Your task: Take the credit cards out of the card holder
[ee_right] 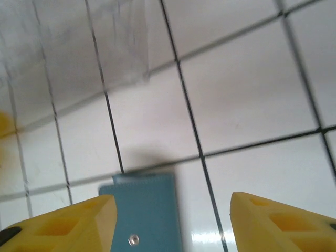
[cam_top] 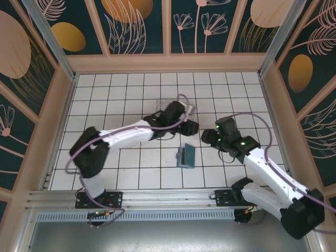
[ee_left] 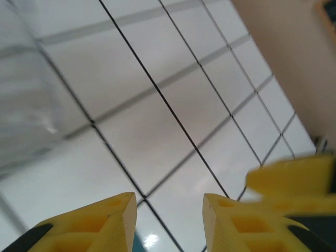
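The teal-blue card holder lies on the white tiles just below and between my two grippers. In the right wrist view the card holder, with a small metal snap, sits low beside the left yellow finger. My right gripper is open above the tiles and holds nothing. My left gripper is open too, with bare tile between its yellow fingers and a teal sliver at the bottom edge. From above, the left gripper and right gripper hover close together. The credit cards are hidden.
A clear plastic tray lies behind the left arm; the same tray is blurred at the upper left of the right wrist view. Peach walls border the tiled floor. Open tiles lie to the left and front.
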`<state>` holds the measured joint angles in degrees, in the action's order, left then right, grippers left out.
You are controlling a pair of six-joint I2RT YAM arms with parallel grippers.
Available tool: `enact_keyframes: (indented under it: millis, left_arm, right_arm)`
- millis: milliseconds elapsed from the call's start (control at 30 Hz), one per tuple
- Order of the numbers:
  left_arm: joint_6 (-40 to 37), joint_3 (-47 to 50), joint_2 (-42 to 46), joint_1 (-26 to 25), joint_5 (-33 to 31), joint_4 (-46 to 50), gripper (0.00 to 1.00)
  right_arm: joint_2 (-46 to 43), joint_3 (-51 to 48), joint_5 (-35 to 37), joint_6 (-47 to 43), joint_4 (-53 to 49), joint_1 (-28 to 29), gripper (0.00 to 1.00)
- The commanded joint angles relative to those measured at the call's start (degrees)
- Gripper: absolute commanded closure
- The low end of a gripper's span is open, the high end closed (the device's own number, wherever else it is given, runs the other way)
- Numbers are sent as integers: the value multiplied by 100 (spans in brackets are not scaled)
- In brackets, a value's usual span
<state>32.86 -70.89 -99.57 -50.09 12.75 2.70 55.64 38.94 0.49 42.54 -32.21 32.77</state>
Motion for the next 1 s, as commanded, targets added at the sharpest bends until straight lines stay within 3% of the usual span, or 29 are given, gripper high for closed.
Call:
enact_keyframes:
  millis: [0,167,367,667,800,967]
  left_arm:
    - [29,544,604,259,-581,39,60]
    - [210,1336,1109,393,-836,179,56]
    - [361,2031,1406,404,-819,-38,56]
    - [532,1999,1067,395,-344,31,54]
    - [533,1752,816,219,-204,181,57]
    - [442,1139,416,-202,-374,702,57]
  right_arm:
    - [584,386,160,258,-211,642,38]
    - [1749,1000,478,274,-443,1318,34]
    - [2741,1492,836,149,-876,1560,32]
    - [3087,1582,1000,40,-1196,1565,33]
    - [2821,1420,975,83,-1211,1472,41]
    - [2314,902,504,76,-859,1113,66]
